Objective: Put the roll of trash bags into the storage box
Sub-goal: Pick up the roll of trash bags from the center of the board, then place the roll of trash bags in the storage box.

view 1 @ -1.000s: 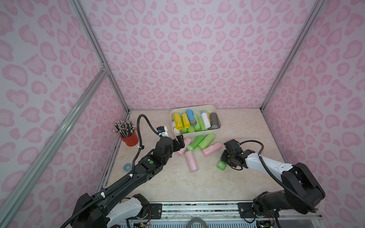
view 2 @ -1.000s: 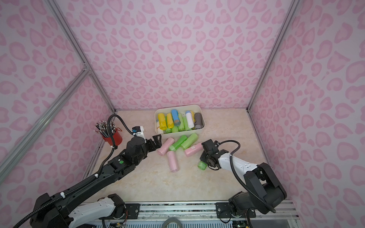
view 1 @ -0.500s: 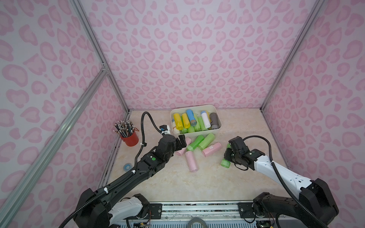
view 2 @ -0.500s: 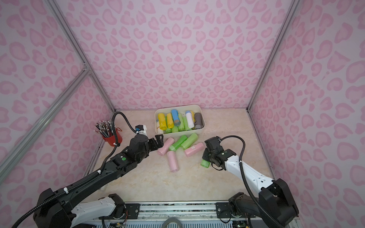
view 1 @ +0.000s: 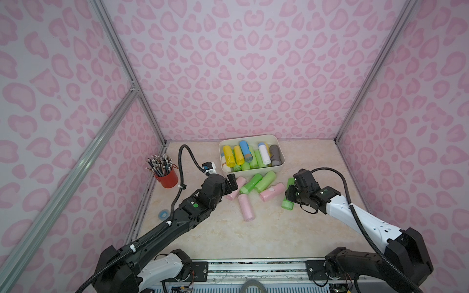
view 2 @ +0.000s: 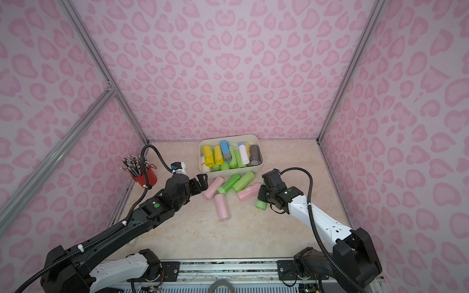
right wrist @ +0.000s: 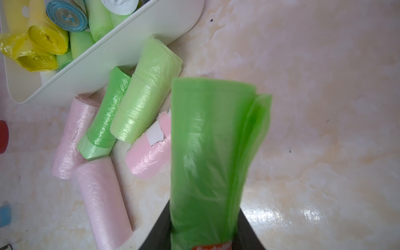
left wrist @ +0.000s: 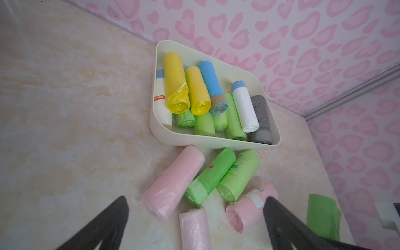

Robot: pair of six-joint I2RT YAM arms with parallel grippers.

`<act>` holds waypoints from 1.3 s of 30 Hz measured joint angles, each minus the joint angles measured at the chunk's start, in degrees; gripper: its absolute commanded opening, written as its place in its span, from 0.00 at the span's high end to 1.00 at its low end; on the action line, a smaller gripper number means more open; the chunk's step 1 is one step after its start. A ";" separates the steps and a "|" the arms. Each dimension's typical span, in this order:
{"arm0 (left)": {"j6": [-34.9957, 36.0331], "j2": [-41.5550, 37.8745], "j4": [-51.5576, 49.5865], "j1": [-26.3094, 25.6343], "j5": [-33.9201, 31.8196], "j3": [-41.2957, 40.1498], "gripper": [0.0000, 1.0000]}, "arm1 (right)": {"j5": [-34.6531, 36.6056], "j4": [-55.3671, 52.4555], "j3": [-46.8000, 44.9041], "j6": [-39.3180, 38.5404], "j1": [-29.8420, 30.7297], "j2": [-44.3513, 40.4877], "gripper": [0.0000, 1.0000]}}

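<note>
You've got the bright green roll of trash bags [right wrist: 207, 151] clamped lengthwise in the right gripper [view 1: 291, 193], its outer sheet loose along one side and an orange label at the held end. It's near the storage box [view 1: 253, 172], which is cream-white with round corners, sits at the back of the desk [view 1: 203, 241] and is full of other rolls [view 1: 238, 154].
</note>
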 measured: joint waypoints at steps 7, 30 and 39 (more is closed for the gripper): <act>0.00 -1.11 -0.35 0.02 -0.92 -0.46 0.00 | -0.20 -0.55 2.89 -0.70 0.00 3.08 0.64; -0.22 -8.33 -1.84 0.87 -3.48 -5.05 0.00 | -3.39 -2.97 33.64 -12.17 -0.72 26.14 0.65; -0.39 -9.16 -2.12 1.03 -3.54 -5.44 0.00 | -4.68 -8.59 49.03 -21.33 -0.70 38.32 0.65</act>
